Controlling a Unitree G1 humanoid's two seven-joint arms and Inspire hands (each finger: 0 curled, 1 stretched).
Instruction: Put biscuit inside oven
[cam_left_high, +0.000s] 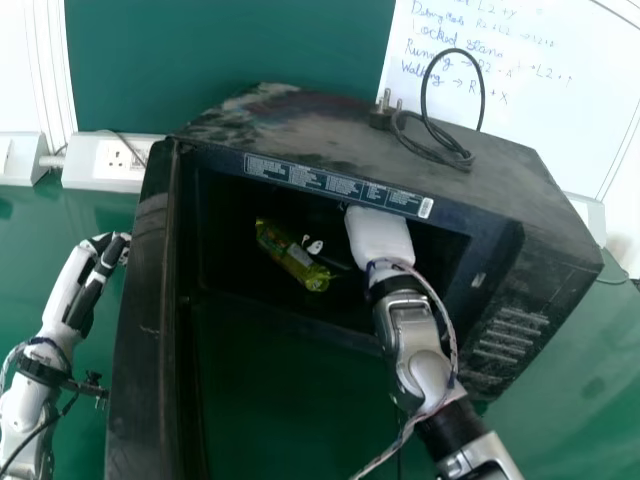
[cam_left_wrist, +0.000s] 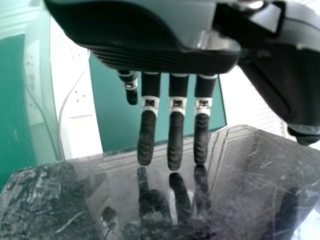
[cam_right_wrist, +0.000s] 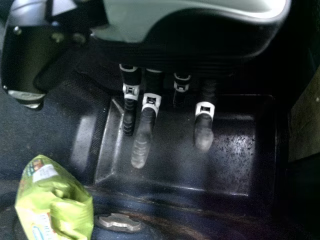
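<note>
My right hand is inside the dark oven, to the right of the green biscuit packet lying on the oven floor. In the right wrist view, my right hand has its fingers extended and holding nothing, with the biscuit packet apart from them. At the outer side of the swung-out oven door is my left hand. The left wrist view has the left hand with straight fingers close to a glossy dark surface.
A black cable with a plug lies on top of the oven. Behind the oven are a socket box and a whiteboard. The oven stands on a green table. A metal piece sits beside the packet.
</note>
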